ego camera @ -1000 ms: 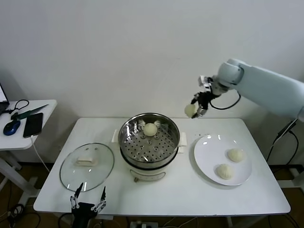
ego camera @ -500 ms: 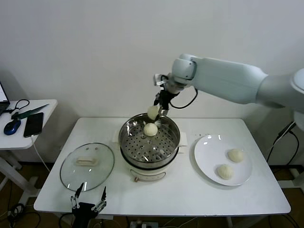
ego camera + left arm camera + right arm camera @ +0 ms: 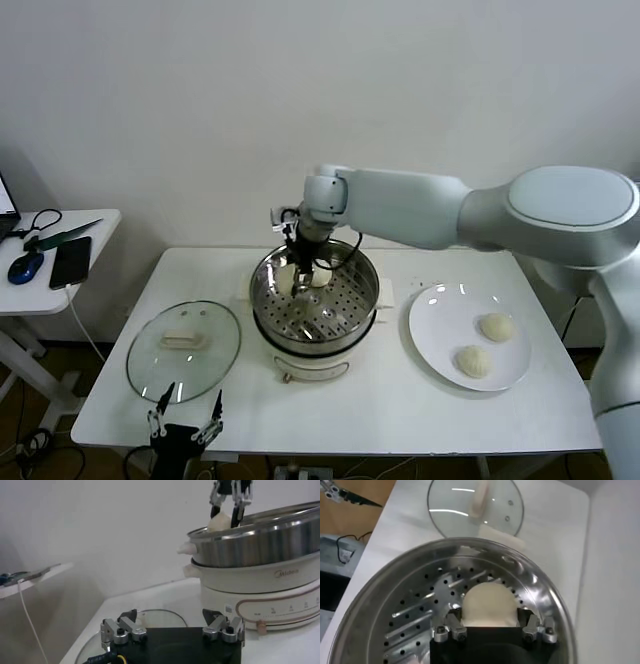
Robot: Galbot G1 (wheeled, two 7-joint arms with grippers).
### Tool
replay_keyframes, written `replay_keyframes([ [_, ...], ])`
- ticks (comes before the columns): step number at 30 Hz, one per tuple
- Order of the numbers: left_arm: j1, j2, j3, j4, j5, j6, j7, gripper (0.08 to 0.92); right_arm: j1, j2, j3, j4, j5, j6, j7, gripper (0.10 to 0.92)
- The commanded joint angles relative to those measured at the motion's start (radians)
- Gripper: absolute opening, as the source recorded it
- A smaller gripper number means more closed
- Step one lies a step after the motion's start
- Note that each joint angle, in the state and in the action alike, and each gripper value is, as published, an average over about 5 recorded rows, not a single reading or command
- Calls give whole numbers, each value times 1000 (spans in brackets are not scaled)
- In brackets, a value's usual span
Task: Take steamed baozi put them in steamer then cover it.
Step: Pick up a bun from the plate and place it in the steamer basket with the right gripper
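light: bright, even | glare: steamer point(image 3: 315, 300) rim, cover point(image 3: 475, 507) | blur: left wrist foreground soft

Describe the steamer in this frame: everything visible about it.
The steamer is a round shiny steel basket with a perforated floor, seated on a cream-white electric base with side handles, mid-table. It is uncovered; the glass lid lies flat on the table on the robot's left of it. One baozi sits at its back; the right end effector holds another bun at about rim height.

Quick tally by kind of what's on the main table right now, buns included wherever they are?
Baozi: 4, that is 2 on the plate, 1 in the steamer, 1 in the right gripper
Steamer: 1
Glass cover: 1
White plate: 1
Total: 7
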Motion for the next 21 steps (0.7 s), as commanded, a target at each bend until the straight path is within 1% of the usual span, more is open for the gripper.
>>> replay_keyframes([
  [1,-1,0,-2,4,1,-1,-1,823,-56,43,-9,-12,-12,-7,10,713],
  [7,-1,1,-4,11,1,-2,-1,823,-66,40,-6,-20,-25,-5,15,729],
  [12,-3,0,-6,15,1,-2,-3,823,-65,32,4,-20,-28,-8,18,802],
  [14,-3,0,-7,15,1,-1,-3,823,-56,21,11,-15,-28,-7,9,817],
  [21,-2,2,-7,15,2,0,-4,823,45,-73,26,50,-43,21,-41,823],
])
